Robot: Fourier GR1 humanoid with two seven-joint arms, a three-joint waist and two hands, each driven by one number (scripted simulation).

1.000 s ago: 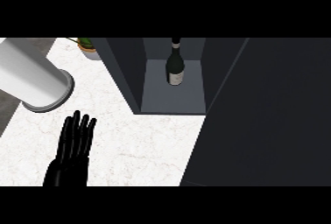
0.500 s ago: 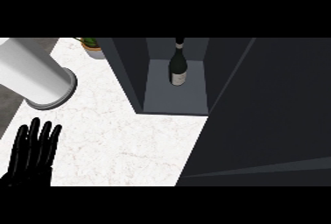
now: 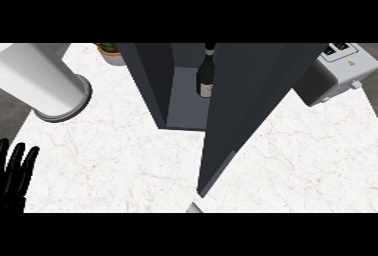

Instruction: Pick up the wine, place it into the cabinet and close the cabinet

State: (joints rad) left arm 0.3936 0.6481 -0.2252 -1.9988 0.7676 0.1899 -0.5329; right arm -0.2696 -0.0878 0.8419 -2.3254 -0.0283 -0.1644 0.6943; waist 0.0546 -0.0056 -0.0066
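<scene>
While the cabinet door [image 3: 244, 120] stands part-way across the opening, the wine [image 3: 206, 75] sits inside the cabinet [image 3: 151, 80], on its floor toward the back, with no hand on it.

Item, wine: dark bottle with pale label, upright on its base. Long axis vertical; neck points up and shows toward the view's top edge, a result of the steep downward view.

Item, cabinet door: dark panel, edge-on, angled from the lower centre toward the upper right. Judged mid-swing or ajar, so closing is the step left.

Item, left hand [image 3: 16, 175]: at the lower left edge over the marble counter [image 3: 111, 150], fingers straight and spread, grasping nothing, resting clear of the door's path.

Item, right hand: not in view.

Also present: white cylinder [image 3: 40, 82], potted plant [image 3: 111, 50], grey appliance [image 3: 336, 72].
</scene>
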